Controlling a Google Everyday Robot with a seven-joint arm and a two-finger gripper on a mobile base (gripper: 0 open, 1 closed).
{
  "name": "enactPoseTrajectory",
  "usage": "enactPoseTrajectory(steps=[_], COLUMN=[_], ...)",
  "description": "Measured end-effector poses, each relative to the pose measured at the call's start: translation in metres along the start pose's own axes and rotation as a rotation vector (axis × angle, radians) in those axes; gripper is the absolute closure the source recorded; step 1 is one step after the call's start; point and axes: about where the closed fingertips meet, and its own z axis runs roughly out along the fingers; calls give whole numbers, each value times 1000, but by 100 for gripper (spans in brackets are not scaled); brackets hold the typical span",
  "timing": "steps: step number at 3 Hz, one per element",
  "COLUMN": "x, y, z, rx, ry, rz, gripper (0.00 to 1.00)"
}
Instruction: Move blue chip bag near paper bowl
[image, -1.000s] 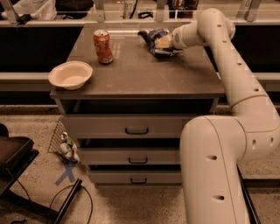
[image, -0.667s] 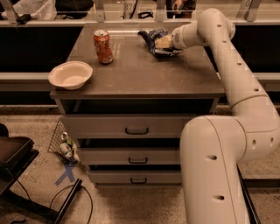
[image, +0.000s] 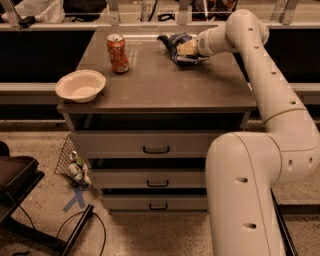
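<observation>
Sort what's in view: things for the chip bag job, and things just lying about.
For the job: blue chip bag, back right of the cabinet top; paper bowl, front left; gripper, at the bag.
Lying about: soda can; blue tape cross.

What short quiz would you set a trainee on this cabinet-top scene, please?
1. True or false: the dark-blue wrinkly foil chip bag lies right beside the round white paper bowl.
2. Which thing stands nearest the bowl? A: the red-orange soda can. B: the chip bag. C: the gripper.
3. In a few words: where on the grey cabinet top is the robot's gripper?

Key
1. False: the bag is at the back right and the bowl at the front left corner.
2. A.
3. At the back right, at the chip bag.
</observation>
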Motion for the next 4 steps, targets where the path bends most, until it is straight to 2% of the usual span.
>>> enactPoseTrajectory(steps=[4], x=[0], y=[0], z=[0], rx=[0], ry=[0], rz=[0], gripper=[100])
